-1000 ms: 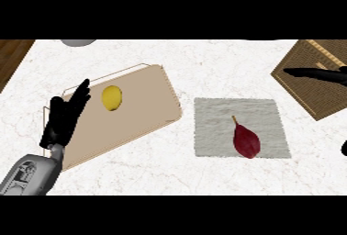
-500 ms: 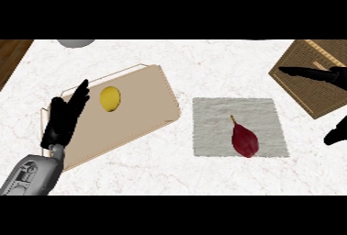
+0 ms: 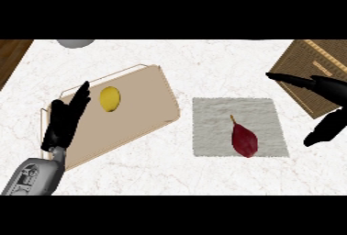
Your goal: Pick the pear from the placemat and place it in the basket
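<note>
Dark red and teardrop-shaped, the pear (image 3: 244,141) lies on the grey-white placemat (image 3: 213,114), in its lower middle, with the stem pointing up and to the left. The placemat lies flat on the white marbled bench (image 3: 203,174). The right hand (image 3: 331,88) shows at the view's right edge, open: its fingers reach straight to the left over the near edge of the woven brown basket (image 3: 308,57), and its thumb hangs down apart from them, just right of the placemat. It holds nothing, and the pear is apart from it, down and to the left. The basket sits in the upper right corner, partly cut off by the view's edge, just beside the placemat's upper right corner. Left of the placemat lies a tan board (image 3: 136,119), set at an angle, with 1 yellow lemon (image 3: 109,98) on its upper part. The left hand (image 3: 64,121) rests open, fingers straight and up, over the board's left edge, its grey forearm (image 3: 34,176) below
</note>
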